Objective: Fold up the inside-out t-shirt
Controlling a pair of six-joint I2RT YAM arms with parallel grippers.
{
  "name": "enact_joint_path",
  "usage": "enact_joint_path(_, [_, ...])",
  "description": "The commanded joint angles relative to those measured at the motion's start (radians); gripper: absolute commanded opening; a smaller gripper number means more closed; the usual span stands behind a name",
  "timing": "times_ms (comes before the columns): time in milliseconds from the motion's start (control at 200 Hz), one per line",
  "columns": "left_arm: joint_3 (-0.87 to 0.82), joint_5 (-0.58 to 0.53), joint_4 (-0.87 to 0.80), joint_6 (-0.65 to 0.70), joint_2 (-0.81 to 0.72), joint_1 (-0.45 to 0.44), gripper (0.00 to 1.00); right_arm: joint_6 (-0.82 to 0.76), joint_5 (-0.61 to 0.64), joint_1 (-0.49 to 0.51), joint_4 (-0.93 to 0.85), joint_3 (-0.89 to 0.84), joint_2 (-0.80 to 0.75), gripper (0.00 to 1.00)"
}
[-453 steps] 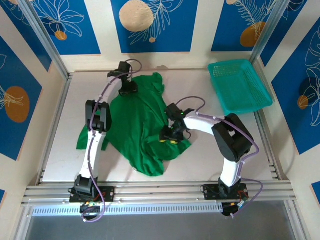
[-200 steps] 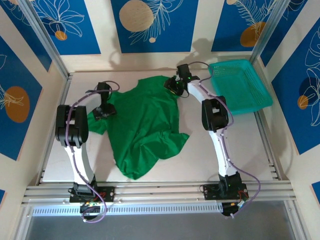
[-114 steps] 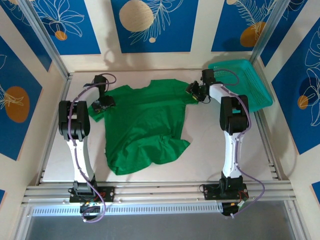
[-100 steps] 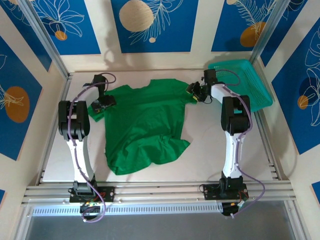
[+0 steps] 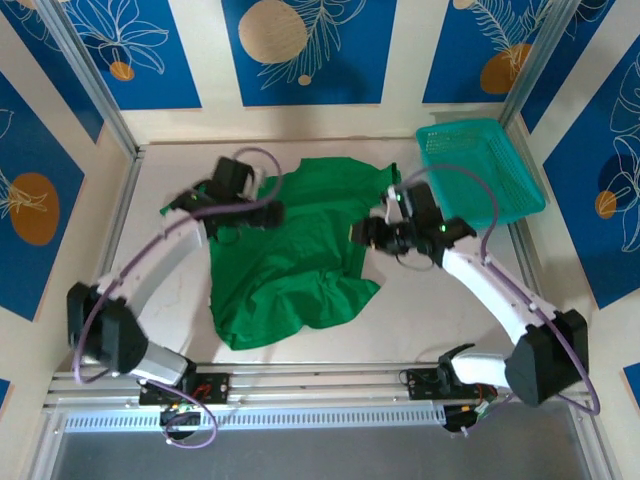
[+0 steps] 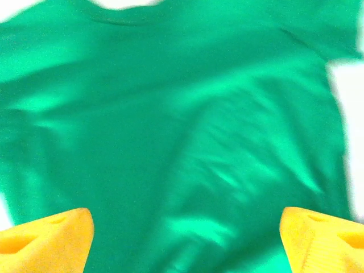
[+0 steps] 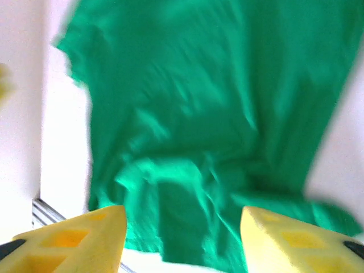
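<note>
The inside-out t-shirt (image 5: 290, 250) lies spread mid-frame on the surface (image 5: 440, 320), its near hem bunched at lower centre; folding over that lump would likely skew the fold. Farther up, the left claw (image 5: 265, 212) gapes wide and the right claw (image 5: 362, 232) stands open, both empty; a shallow pinch could slip off the cloth.

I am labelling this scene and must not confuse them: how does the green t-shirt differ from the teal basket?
The t-shirt is bright green, the basket teal. The t-shirt lies spread and wrinkled mid-table; the basket has raised mesh walls. The t-shirt is central, the basket at the far right corner. Both rest on the table.
</note>
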Motion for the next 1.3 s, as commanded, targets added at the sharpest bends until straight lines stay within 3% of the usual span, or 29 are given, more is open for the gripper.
enact_joint_path(0, [-0.203, 0.022, 0.018, 0.025, -0.05, -0.106, 0.85, 0.21, 0.028, 0.003, -0.098, -0.2, -0.057, 0.5])
enact_joint_path(85, [-0.312, 0.013, 0.069, 0.032, -0.114, -0.194, 0.82, 0.338, -0.024, 0.056, -0.017, -0.287, -0.1, 0.48])
enact_joint_path(195, [-0.413, -0.025, 0.114, 0.034, -0.174, -0.267, 0.79, 0.514, 0.019, 0.144, 0.139, -0.401, -0.111, 0.44])
enact_joint_path(435, [-0.459, -0.048, 0.156, 0.019, -0.141, -0.373, 0.69, 0.587, 0.101, 0.164, 0.218, -0.399, -0.043, 0.43])
enact_joint_path(675, [-0.482, -0.117, 0.182, 0.017, -0.122, -0.445, 0.66, 0.577, 0.093, 0.171, 0.282, -0.378, 0.053, 0.41])
enact_joint_path(836, [-0.46, -0.128, 0.17, 0.019, -0.12, -0.477, 0.64, 0.4, 0.137, 0.067, 0.182, -0.333, 0.04, 0.41])
enact_joint_path(946, [-0.455, -0.137, 0.174, 0.015, -0.119, -0.481, 0.64, 0.327, 0.068, -0.001, 0.228, -0.352, 0.027, 0.4])
enact_joint_path(1296, [-0.449, -0.135, 0.238, 0.032, -0.079, -0.517, 0.64, 0.32, 0.06, -0.02, 0.297, -0.398, 0.083, 0.4])
